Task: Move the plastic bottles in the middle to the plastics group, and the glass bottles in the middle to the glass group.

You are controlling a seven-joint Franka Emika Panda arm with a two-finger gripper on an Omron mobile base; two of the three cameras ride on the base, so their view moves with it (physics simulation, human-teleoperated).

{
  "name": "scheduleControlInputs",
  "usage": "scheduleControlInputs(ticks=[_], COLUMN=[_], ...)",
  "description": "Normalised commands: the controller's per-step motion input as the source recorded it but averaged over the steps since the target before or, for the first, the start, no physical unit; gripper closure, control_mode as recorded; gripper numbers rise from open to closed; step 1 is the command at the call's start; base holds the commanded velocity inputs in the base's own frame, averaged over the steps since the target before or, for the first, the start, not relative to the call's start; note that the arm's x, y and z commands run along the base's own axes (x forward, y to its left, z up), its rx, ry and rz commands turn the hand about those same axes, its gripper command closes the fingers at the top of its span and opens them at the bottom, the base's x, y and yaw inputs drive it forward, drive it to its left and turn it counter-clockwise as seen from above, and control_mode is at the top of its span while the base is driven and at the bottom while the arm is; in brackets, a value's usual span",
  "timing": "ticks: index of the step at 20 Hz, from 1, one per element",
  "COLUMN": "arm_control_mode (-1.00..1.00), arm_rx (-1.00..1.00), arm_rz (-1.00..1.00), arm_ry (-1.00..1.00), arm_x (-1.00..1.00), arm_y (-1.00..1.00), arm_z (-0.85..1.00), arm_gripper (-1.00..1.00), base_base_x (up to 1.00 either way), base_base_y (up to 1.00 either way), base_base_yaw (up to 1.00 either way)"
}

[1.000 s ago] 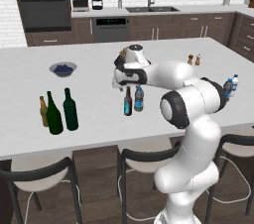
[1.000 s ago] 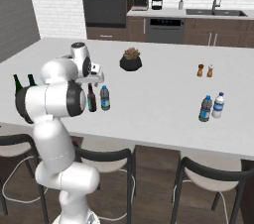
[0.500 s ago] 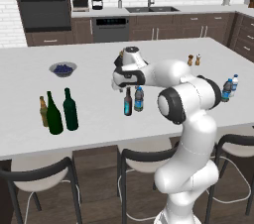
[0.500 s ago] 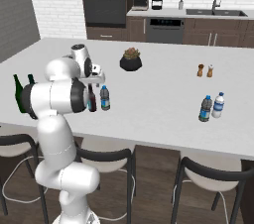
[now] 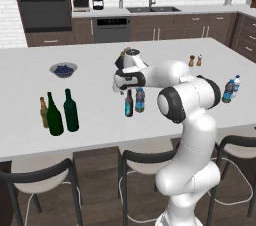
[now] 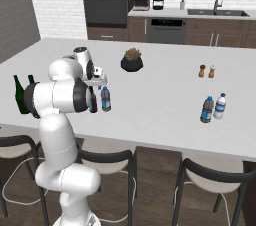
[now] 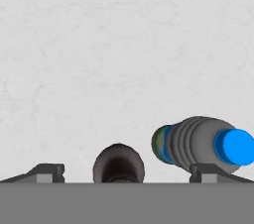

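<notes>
My gripper [image 7: 128, 174] is open and points straight down over the short dark brown bottle [image 7: 119, 162], whose top sits between the two fingertips [image 7: 49, 172]. That bottle [image 5: 129, 105] stands mid-counter just under my gripper [image 5: 125, 89], with the small plastic water bottle [image 5: 140, 100] touching or nearly touching its right side. From above, the water bottle [image 7: 196, 143] lies just beyond the right fingertip. At the left stand the amber bottle [image 5: 44, 112] and two tall green wine bottles [image 5: 54, 116] [image 5: 70, 111]. The plastics pair [image 6: 207, 109] [image 6: 220, 106] stands at the right.
A bowl of blueberries [image 5: 63, 69] sits at the back left. A potted plant [image 6: 132, 61] stands behind the arm, and two small shakers [image 6: 202, 71] stand further right. Bar stools [image 6: 210, 180] line the counter's near edge.
My hand has dropped a little toward the short dark bottle. The bottles have not moved.
</notes>
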Motion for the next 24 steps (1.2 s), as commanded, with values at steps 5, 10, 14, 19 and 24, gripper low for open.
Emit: scheduleControlInputs(ticks=[5, 10, 14, 19, 24], arm_control_mode=[-1.00, -1.00, -1.00, -1.00, -1.00], arm_rx=[0.00, 0.03, 0.07, 0.00, -0.01], arm_rz=[0.00, 0.00, 0.01, 0.13, 0.10], arm_ry=[0.00, 0.00, 0.00, -0.03, -0.15], arm_x=[-0.01, -0.09, -0.45, -0.74, -0.76], arm_y=[-0.01, -0.05, -0.14, -0.39, -0.68], arm_z=[0.00, 0.00, 0.05, 0.24, 0.17], arm_gripper=[1.00, 1.00, 1.00, 1.00, 1.00], base_base_x=[0.00, 0.00, 0.00, 0.00, 0.00], base_base_y=[0.00, 0.00, 0.00, 0.00, 0.00], base_base_yaw=[0.00, 0.00, 0.00, 0.00, 0.00])
